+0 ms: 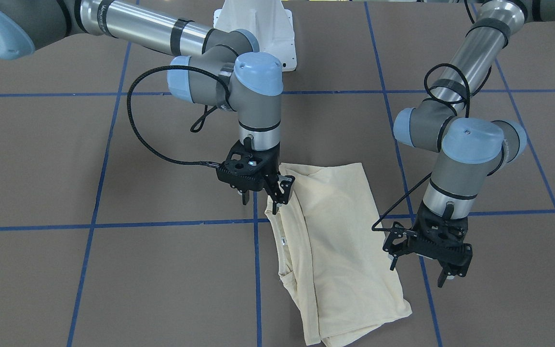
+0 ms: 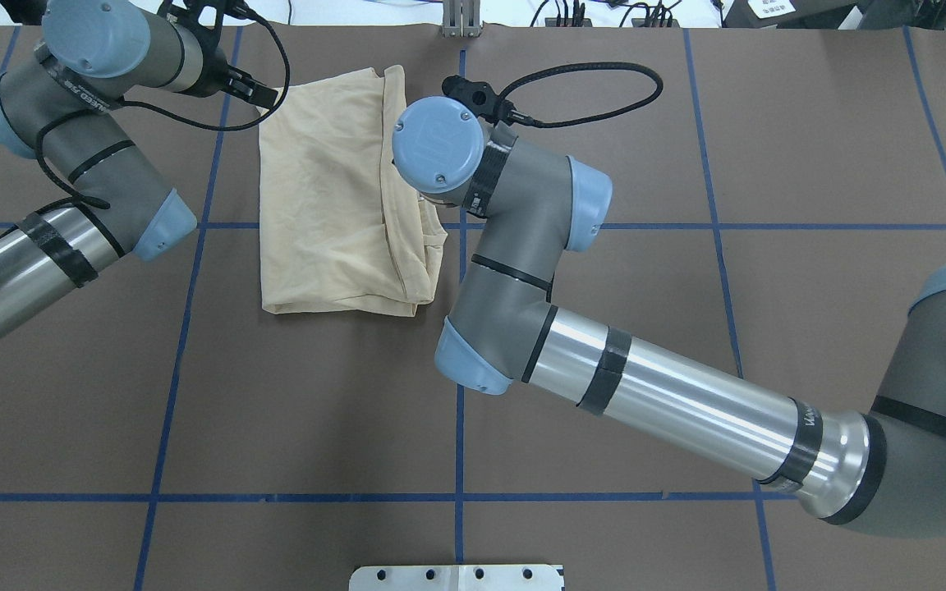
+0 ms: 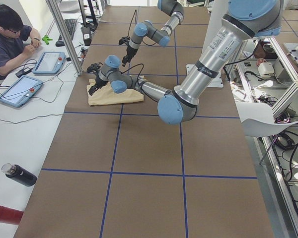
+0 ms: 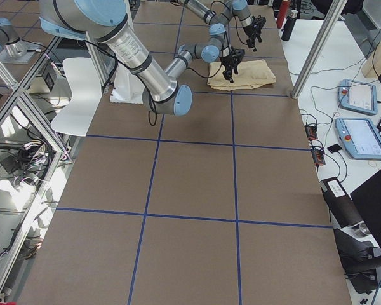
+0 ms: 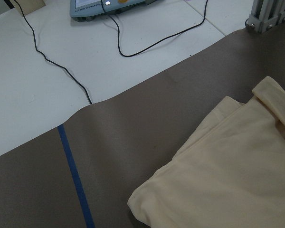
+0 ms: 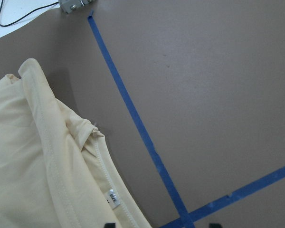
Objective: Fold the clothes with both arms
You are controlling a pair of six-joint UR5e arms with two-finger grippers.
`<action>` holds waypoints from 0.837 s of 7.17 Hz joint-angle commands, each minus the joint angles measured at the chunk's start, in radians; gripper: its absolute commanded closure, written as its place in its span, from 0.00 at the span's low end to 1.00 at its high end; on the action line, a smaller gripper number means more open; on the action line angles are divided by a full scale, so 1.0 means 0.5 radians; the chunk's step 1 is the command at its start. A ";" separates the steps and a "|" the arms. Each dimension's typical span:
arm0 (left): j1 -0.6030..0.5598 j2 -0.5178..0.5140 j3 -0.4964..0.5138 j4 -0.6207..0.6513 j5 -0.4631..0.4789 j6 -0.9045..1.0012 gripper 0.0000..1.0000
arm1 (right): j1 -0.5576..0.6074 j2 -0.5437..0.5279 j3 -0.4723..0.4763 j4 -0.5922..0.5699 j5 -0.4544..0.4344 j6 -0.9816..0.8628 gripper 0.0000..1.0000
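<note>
Right gripper [image 1: 260, 202]: jaws spread wide, nothing held, tips well above the collar-side edge of the T-shirt [image 1: 340, 241], one finger over fabric, the other over bare table [image 1: 113, 159]. Left gripper [image 1: 418, 272]: also open and empty, hovering just beside the opposite long edge, off the cloth.

Likely risk from here: closing on only the top layer at the collar edge, with thin fabric stacked in several layers there, and so peeling the fold open on lifting instead of carrying the whole stack. Second risk: an uneven lift, with the left gripper placed nearer the far end than the right, and so a skewed or bunched fold.

Shirt lying flat between the two grippers as a long folded strip, plain side up, no print showing. Neck label [image 6: 113, 197] just inside the edge, below the right gripper's fingertips.
</note>
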State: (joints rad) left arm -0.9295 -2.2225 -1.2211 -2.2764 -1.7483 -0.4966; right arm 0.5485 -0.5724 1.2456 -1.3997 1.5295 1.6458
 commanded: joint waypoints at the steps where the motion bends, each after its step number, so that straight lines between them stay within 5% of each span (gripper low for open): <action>1: 0.000 0.006 -0.003 0.000 0.002 -0.004 0.00 | -0.054 0.031 -0.144 0.090 -0.034 0.000 0.60; 6: 0.000 0.018 -0.003 0.000 0.002 -0.004 0.00 | -0.118 0.037 -0.291 0.167 -0.083 0.000 0.62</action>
State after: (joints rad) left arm -0.9296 -2.2139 -1.2226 -2.2775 -1.7484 -0.4986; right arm 0.4951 -0.5538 1.1098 -1.3174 1.4935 1.6460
